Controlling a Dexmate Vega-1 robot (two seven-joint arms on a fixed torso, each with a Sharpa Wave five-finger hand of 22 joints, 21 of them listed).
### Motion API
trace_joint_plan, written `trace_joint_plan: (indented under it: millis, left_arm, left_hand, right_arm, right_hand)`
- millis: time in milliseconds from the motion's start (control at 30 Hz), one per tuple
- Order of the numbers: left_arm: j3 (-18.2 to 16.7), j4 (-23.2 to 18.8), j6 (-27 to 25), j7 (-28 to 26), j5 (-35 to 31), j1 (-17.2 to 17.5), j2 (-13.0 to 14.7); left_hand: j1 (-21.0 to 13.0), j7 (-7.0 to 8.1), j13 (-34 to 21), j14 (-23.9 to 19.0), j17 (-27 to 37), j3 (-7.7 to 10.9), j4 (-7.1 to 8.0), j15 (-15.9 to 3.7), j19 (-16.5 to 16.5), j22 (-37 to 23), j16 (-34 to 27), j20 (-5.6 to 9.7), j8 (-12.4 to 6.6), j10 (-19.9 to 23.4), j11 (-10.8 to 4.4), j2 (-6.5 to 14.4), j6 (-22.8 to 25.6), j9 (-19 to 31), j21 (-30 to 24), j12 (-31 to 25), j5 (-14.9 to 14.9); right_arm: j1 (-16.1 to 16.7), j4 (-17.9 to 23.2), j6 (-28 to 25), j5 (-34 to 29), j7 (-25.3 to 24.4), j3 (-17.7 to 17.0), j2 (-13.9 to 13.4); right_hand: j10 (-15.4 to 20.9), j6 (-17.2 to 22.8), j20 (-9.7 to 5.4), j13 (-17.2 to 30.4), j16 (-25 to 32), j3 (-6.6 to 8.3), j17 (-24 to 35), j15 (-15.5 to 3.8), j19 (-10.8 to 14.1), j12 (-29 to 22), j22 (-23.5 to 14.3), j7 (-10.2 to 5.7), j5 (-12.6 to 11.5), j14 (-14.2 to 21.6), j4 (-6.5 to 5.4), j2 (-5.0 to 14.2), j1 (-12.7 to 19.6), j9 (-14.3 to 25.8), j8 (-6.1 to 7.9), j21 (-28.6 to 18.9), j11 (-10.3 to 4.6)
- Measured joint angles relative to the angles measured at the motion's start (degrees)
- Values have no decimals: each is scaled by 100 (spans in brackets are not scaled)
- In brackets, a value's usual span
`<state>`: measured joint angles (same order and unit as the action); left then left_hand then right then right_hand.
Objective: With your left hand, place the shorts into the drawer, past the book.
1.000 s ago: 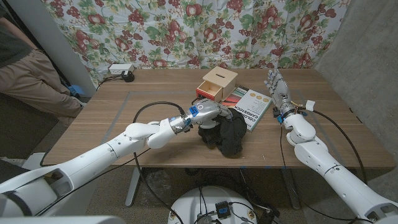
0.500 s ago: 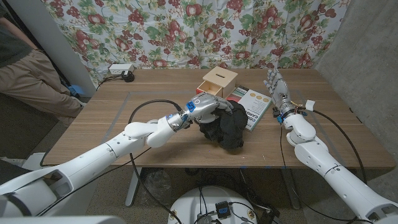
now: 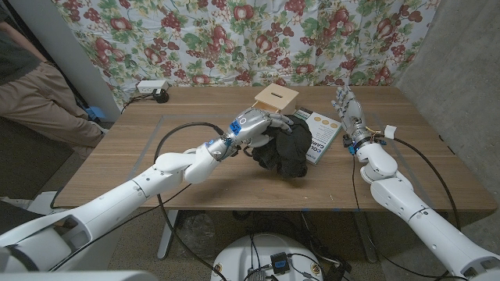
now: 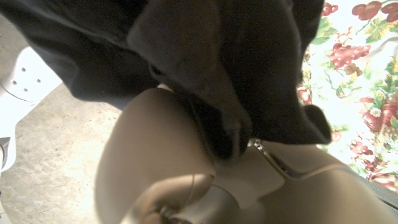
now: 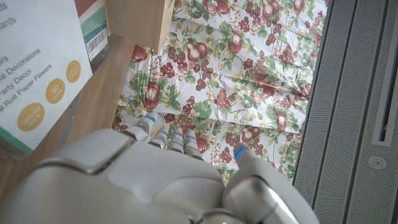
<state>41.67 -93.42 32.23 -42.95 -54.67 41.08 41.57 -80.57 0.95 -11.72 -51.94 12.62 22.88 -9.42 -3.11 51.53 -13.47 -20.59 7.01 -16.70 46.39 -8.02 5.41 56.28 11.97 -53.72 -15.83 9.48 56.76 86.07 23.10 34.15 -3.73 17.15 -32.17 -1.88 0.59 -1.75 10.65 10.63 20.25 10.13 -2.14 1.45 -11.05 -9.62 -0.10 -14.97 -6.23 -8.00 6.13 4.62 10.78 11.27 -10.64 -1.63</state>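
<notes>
Head view: the black shorts (image 3: pixel 286 153) hang bunched in the grip of the left hand (image 3: pixel 260 126), lifted off the wooden table (image 3: pixel 125 148) at mid-table, just in front of the small wooden drawer box (image 3: pixel 276 97) and draped over the near left part of the book (image 3: pixel 322 134). The bundle hides the drawer's front, but part of the open drawer is seen, as are the box's light top and upper face. The cloth also covers part of the book's cover, leaving its white-and-green right portion and some lettering exposed. The left hand's fingers are curled into the top of the fabric, holding it; how many folds they pinch is not discernible. In the left wrist view the dark cloth (image 4: pixel 205 68) fills the frame's upper part, gathered against the pale shell of the hand (image 4: pixel 186 180), very close and blurred, with floral curtain at one edge. The right hand (image 3: pixel 349 115) is held level above the table's right side, just beside the book's right edge, fingers extended and apart, holding nothing; it does not touch the book. The right wrist view shows the back of that hand (image 5: pixel 155 180), the book's cover (image 5: pixel 37 68) cut off by the frame, and a corner of the wooden box (image 5: pixel 140 22). A floral curtain (image 3: pixel 234 39) hangs behind the table; a power strip (image 3: pixel 151 87) lies at the far left edge, and a seated person (image 3: pixel 31 86) is partly cut off at picture left.
</notes>
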Motion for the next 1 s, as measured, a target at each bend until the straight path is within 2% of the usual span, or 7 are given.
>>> trace_joint_plan:
  millis: [100,133,300,333,367,667,1000]
  left_arm:
    - [-23,-15,0,0,0,18,-7]
    - [-34,-22,0,0,0,27,-9]
    - [-83,-55,0,0,0,72,-29]
    - [-93,-63,-131,-261,-12,85,-36]
    - [-105,-74,-165,-306,-12,99,-45]
    - [-182,-185,-356,-449,8,195,-97]
    - [-261,-349,-702,-497,58,311,-147]
  left_hand:
    - [-22,40,0,-1,4,-8,-6,-1,0,0,0,0,1,10,-71,-21,40,0,-40,38,0]
    - [-22,40,0,-81,5,-8,-6,-81,0,0,21,-1,22,10,-72,-21,40,0,-61,38,-3]
    - [-22,92,0,-81,24,-71,-5,-81,-31,1,-19,-18,45,85,-147,-21,30,0,-153,38,-4]
    - [-22,113,-2,-82,25,-76,0,-80,-31,1,-23,-18,66,101,-186,-21,51,0,-175,37,-4]
    - [-23,127,-9,-84,28,-87,11,-78,-31,1,-24,-17,85,106,-228,-22,64,0,-200,37,-4]
    - [-69,296,-43,-198,64,-206,2,-48,-90,1,-69,-18,130,277,-418,-69,133,17,-396,37,-5]
    - [-68,411,-122,-258,84,-260,26,-46,-154,5,-91,-62,166,473,-408,-70,207,17,-590,10,31]
  right_arm:
    - [0,0,1,-2,-12,0,0]
    - [0,0,2,-2,-14,0,0]
    - [0,0,3,-3,-20,0,0]
    - [38,50,4,-3,-22,-21,-22]
    - [42,57,4,-4,-23,-24,-25]
    - [67,84,15,-5,-27,-41,-35]
    - [114,138,39,1,-25,-78,-70]
  right_hand:
    - [0,0,0,0,0,0,0,0,0,0,0,0,0,0,0,0,0,0,0,0,0]
    - [0,0,0,0,0,0,0,0,0,0,0,0,0,0,0,0,0,0,0,0,0]
    - [0,0,-3,0,0,0,0,0,-3,0,0,0,0,0,0,0,0,0,0,0,0]
    - [0,0,-12,0,0,4,0,0,-12,0,0,0,0,0,4,0,0,0,0,0,0]
    - [0,0,-12,0,0,18,0,0,-12,0,0,0,0,0,18,0,0,0,0,0,0]
    - [0,0,-22,0,0,25,1,0,-22,0,0,0,0,0,25,0,0,0,0,0,0]
    - [0,0,-21,1,0,25,1,0,-22,0,0,0,0,0,24,0,0,0,0,0,0]
